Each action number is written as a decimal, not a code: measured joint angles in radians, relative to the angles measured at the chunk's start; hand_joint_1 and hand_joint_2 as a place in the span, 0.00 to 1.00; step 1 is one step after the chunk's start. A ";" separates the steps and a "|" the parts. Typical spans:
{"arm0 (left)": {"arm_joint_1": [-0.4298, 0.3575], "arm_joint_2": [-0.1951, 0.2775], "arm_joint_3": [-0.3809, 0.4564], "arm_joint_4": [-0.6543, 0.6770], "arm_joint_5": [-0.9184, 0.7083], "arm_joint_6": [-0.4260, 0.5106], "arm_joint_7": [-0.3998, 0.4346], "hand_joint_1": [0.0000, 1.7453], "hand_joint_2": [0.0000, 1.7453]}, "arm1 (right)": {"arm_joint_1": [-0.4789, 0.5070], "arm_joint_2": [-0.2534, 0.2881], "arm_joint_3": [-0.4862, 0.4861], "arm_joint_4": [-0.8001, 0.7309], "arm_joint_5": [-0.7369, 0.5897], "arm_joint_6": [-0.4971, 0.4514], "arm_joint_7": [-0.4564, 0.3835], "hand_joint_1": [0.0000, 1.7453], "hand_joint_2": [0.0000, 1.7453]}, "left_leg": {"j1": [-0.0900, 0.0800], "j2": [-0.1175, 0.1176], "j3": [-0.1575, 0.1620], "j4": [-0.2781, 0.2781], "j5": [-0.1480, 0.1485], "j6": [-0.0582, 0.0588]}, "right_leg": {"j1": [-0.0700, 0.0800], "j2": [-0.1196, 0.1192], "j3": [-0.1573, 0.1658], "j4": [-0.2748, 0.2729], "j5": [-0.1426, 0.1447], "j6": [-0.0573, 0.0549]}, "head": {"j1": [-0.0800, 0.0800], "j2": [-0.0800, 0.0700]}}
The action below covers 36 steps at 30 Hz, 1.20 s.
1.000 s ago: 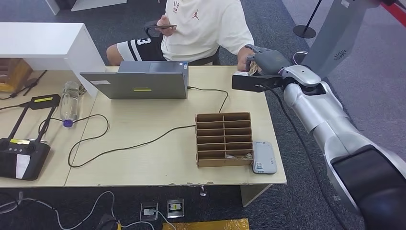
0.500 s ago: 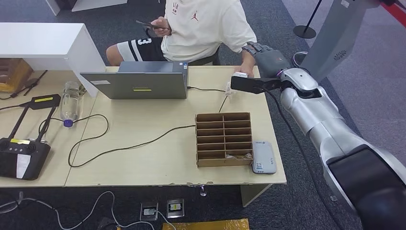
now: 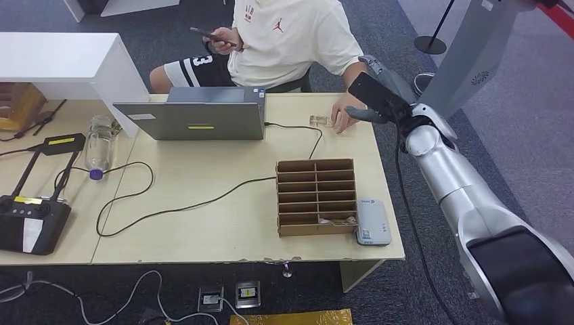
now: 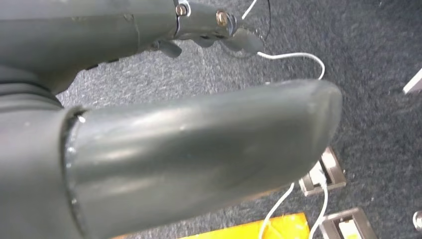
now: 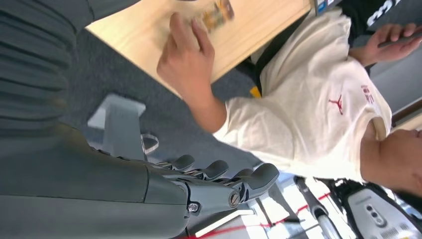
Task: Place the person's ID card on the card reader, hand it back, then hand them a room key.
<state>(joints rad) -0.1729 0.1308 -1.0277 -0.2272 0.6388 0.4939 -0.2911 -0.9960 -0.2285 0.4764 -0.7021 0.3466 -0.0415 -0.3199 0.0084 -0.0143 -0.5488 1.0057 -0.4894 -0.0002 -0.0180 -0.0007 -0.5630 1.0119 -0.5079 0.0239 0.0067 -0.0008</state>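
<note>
Currently, the right hand (image 3: 379,81) is raised beyond the far right corner of the light wooden desk (image 3: 203,223), beside the seated person in a cream T-shirt (image 3: 291,34). In the right wrist view its dark fingers (image 5: 219,172) extend loosely side by side and hold nothing. The black wrist camera block hides most of the hand in the head view.

The person's hand (image 3: 345,112) rests on the desk near that corner. Its fingertips touch a small pale ID card (image 3: 319,121) lying flat on the desk surface. In the right wrist view the same card (image 5: 216,12) shows printed colour under the fingertips. The person's other hand holds a dark phone (image 3: 213,36).

The flat grey card reader (image 3: 373,222) lies at the near right edge of the desk, touching the right side of the brown cardboard compartment box (image 3: 316,196). A pale card-like item sits in the nearest right compartment of that box; its type cannot be determined.

The left hand (image 4: 164,154) appears in the left wrist view above grey carpet with floor sockets. The thick grey thumb fills the frame and the fingers lie straight above it, apart from the thumb, with nothing between them.

A grey open laptop (image 3: 193,115) stands at the far middle of the desk. A black cable (image 3: 203,200) runs across the surface.
</note>
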 joint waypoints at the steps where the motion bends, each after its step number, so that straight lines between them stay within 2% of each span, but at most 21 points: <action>1: 0.001 0.000 0.000 0.000 0.003 0.001 -0.002 0.00 0.00 | 0.028 -0.009 -0.006 -0.055 -0.021 0.015 0.025 0.00 1.00 | 0.000 0.000 0.000 0.000 0.000 0.000 | 0.000 0.000 0.000 0.000 0.000 0.000 | 0.000 0.000; 6: 0.004 0.000 0.000 0.000 0.010 0.003 -0.009 0.00 0.00 | 0.117 -0.046 -0.027 -0.286 -0.117 0.082 0.075 0.00 1.00 | 0.000 0.002 0.000 0.000 0.000 0.000 | 0.000 0.001 -0.001 0.000 0.000 0.000 | 0.000 0.000; 10: 0.006 0.000 0.001 0.000 0.021 0.003 -0.017 0.00 0.00 | 0.238 -0.081 -0.042 -0.506 -0.267 0.173 0.213 0.00 1.00 | 0.001 0.000 0.001 0.000 0.000 0.000 | 0.001 0.000 0.001 0.000 0.000 0.000 | 0.001 0.000; 13: 0.007 0.000 0.002 0.000 0.024 0.004 -0.018 0.00 0.00 | 0.339 -0.103 -0.048 -0.669 -0.318 0.184 0.276 0.00 1.00 | 0.001 0.002 0.001 0.000 -0.001 -0.001 | 0.001 0.001 0.000 0.000 0.000 0.000 | 0.001 0.000; 17: 0.007 0.000 0.002 0.000 0.024 0.004 -0.018 0.00 0.00 | 0.447 -0.128 -0.054 -0.797 -0.330 0.173 0.308 0.00 1.00 | 0.001 0.002 0.001 0.000 -0.001 -0.001 | 0.001 0.002 0.001 -0.001 0.000 0.000 | 0.001 0.000; 25: 0.004 0.002 0.002 0.001 0.021 0.008 -0.015 0.00 0.00 | 0.572 -0.161 -0.043 -0.936 -0.253 0.172 0.332 0.00 1.00 | 0.001 0.003 0.001 0.000 -0.001 -0.001 | 0.001 0.002 0.001 0.000 0.000 0.000 | 0.001 0.000; 36: 0.004 -0.001 0.001 0.001 0.017 0.009 -0.002 0.00 0.00 | 0.640 -0.187 -0.017 -0.987 -0.134 0.170 0.343 0.00 1.00 | 0.001 0.003 0.001 0.000 -0.001 -0.001 | 0.001 0.002 0.001 0.000 0.000 0.000 | 0.001 0.000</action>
<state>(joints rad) -0.1694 0.1301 -1.0265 -0.2266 0.6562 0.5034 -0.2929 -0.3555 -0.4154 0.4598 -1.6887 0.2126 0.1282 0.0229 0.0095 -0.0115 -0.5476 1.0053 -0.4902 -0.0012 -0.0171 0.0011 -0.5625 1.0114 -0.5080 0.0237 0.0080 -0.0008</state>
